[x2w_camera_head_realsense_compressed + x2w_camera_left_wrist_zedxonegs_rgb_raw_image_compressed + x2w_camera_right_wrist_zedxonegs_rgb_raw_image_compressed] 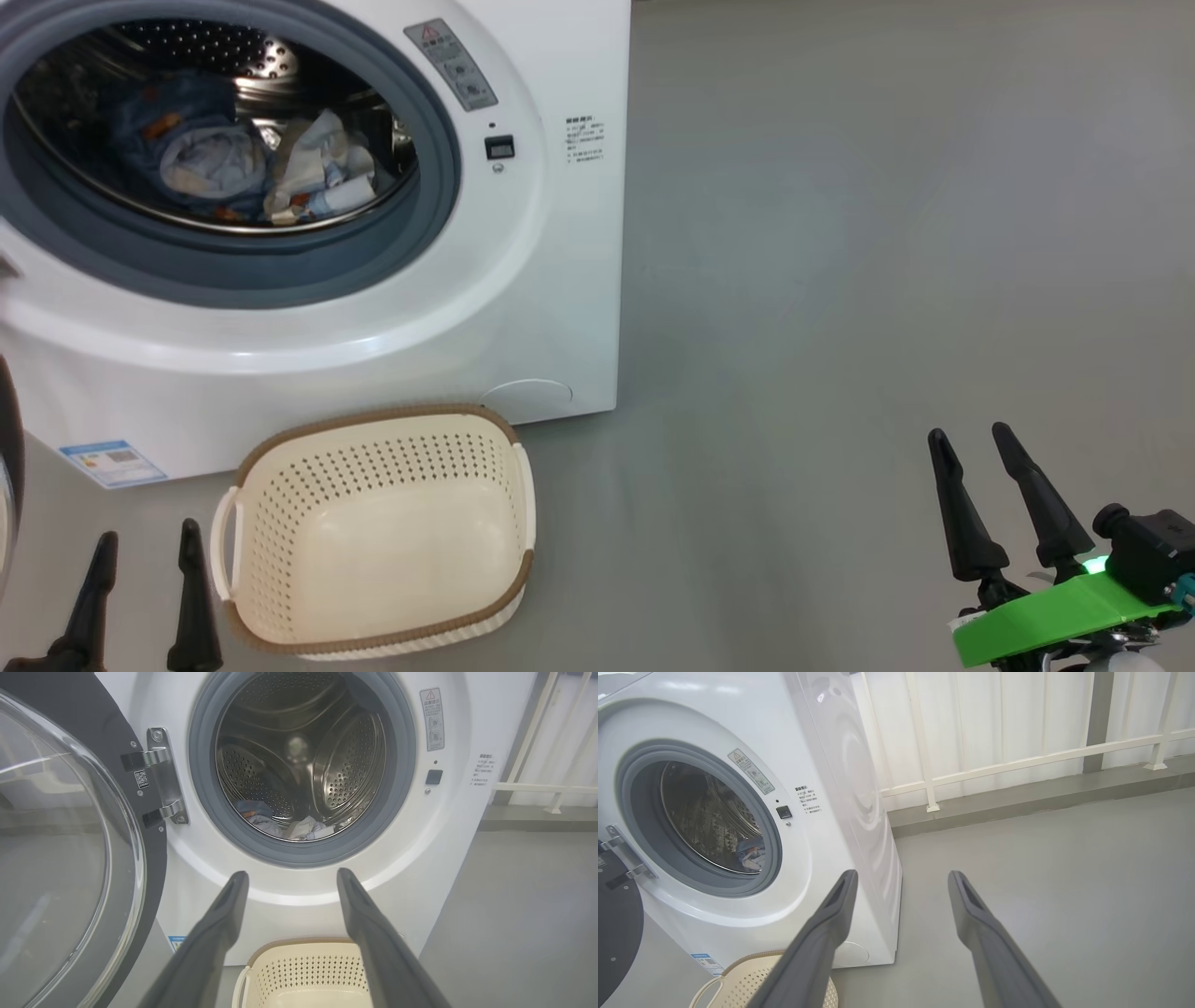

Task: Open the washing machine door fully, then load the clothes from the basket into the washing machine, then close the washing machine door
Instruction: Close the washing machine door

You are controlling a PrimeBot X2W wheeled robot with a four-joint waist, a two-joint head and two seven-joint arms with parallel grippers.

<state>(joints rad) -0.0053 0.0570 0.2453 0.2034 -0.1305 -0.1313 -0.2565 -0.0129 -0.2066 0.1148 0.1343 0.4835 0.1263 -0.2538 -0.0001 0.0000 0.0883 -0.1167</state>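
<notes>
The washing machine [523, 308] runs off the head view's top and left edges. Its door [70, 858], hinged left of the opening, is cut by the left wrist view's edge. The clothes [210, 159] in its drum lie partly behind the gasket [280, 271]. The printed notice [584, 140] right of the opening is too small to read.

Floor [887, 233]: smooth grey, wide on my right.
Kerb [1017, 798]: low, grey, at the floor's far edge.
Rail [1017, 763]: white, posts on the kerb.
Wall [994, 709]: white, behind the rail.
</notes>
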